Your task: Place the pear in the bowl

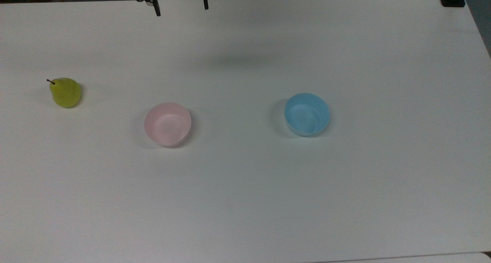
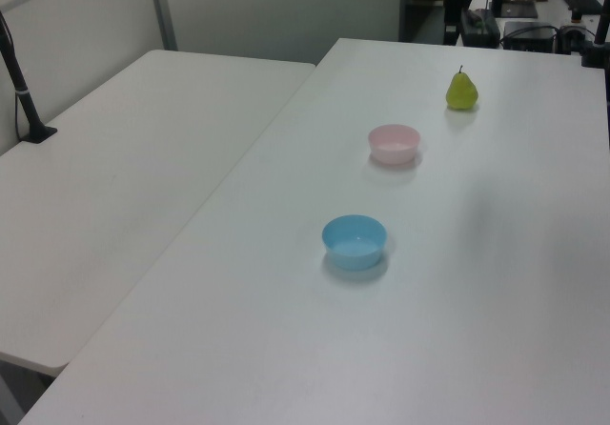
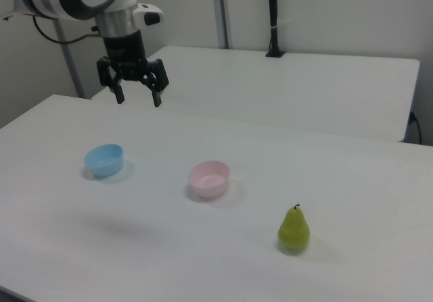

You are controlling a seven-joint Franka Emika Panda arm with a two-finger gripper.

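White table (image 1: 345,197) holds pear (image 1: 66,92), well apart from raised, spread jaws.

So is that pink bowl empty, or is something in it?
Empty. The pink bowl shows only its smooth pale inside; the pear stands apart on the table.

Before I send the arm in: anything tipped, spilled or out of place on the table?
Nothing stands out. The small yellow-green pear stands upright on the white table, stem up. The pale pink round plastic bowl and the light blue plastic bowl both sit upright and empty. The two-finger gripper hangs open above the table, holding nothing.
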